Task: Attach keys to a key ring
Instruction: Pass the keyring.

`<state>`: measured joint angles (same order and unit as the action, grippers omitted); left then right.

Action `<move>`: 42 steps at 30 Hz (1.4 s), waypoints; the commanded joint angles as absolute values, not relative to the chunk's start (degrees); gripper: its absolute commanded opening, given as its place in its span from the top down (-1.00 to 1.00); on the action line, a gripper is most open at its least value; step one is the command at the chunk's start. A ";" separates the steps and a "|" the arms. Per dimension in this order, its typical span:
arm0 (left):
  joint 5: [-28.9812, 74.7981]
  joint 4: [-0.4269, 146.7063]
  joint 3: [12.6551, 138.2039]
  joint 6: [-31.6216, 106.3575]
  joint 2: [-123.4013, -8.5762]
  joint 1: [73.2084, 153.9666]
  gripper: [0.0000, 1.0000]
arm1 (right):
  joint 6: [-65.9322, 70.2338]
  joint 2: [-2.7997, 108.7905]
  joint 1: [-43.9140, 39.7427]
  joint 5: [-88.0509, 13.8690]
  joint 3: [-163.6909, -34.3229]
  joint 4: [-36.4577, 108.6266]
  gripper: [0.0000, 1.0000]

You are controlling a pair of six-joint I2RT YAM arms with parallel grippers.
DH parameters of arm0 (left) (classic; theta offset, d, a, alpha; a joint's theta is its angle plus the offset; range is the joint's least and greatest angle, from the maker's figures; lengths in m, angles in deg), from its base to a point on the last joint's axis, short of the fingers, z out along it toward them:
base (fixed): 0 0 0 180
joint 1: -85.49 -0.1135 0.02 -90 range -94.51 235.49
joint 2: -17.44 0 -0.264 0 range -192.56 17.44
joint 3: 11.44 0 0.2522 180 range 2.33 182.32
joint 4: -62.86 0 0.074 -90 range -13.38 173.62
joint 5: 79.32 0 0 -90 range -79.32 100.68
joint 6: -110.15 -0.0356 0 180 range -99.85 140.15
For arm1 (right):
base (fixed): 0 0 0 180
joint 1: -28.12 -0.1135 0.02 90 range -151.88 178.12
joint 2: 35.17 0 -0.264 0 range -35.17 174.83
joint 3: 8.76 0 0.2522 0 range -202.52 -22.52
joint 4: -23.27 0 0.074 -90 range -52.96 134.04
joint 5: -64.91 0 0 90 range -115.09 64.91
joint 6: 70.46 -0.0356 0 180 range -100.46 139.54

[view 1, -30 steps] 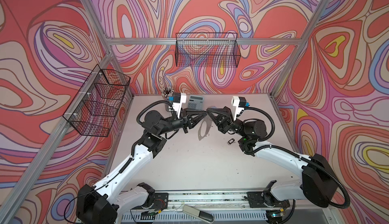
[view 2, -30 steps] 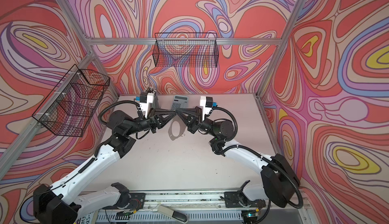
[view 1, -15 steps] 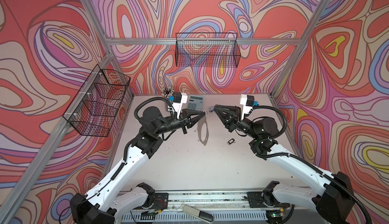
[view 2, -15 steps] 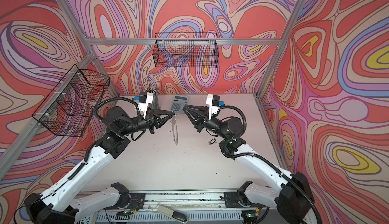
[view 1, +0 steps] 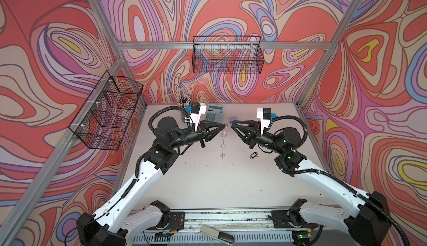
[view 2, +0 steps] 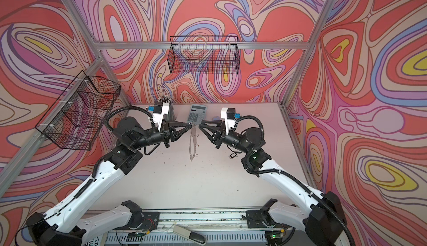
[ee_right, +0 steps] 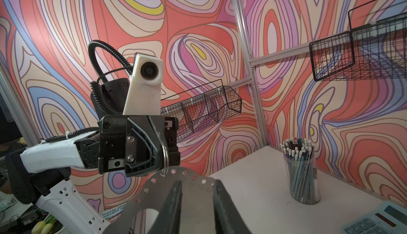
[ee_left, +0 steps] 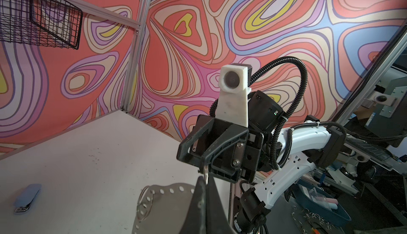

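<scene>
Above the table (view 1: 208, 182), left gripper (view 1: 224, 124) is clamping ring (ee_right: 158, 185), right gripper (view 1: 231, 123) gaping beside; only top views are showing key (view 1: 253, 155).

Bright, even light is falling from above, casting only faint, soft shadows on the worktop (view 1: 208, 182). The top views are looking sharp, though wide lenses are stretching the patterned walls (view 1: 46, 48) at the edges; wrist-view foregrounds are blurring.
</scene>
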<state>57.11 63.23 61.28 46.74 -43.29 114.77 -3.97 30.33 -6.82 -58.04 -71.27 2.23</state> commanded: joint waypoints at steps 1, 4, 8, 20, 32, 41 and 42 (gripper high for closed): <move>57.61 66.77 63.96 43.53 -43.15 114.84 1.00 | -0.15 30.39 -6.60 -60.67 -74.25 6.81 0.46; 57.31 77.63 68.45 37.65 -43.87 114.84 1.00 | 3.35 30.53 -6.60 -62.41 -76.52 12.38 0.43; 56.65 90.80 74.66 30.32 -45.50 114.76 1.00 | 8.13 30.88 -6.60 -64.32 -79.31 19.75 0.41; 58.48 108.02 83.78 22.21 -48.81 114.76 1.00 | 10.76 33.09 -6.60 -71.57 -82.92 23.47 0.44; 59.02 107.35 83.14 22.46 -48.70 114.78 1.00 | 8.54 37.49 -6.60 -78.10 -86.57 23.03 0.70; 59.04 105.07 81.88 23.21 -48.21 114.77 1.00 | 9.89 37.30 -6.62 -81.07 -85.33 25.70 0.81; 59.59 104.79 81.78 23.52 -48.23 114.76 1.00 | 9.72 37.27 -6.62 -81.31 -85.19 25.54 0.85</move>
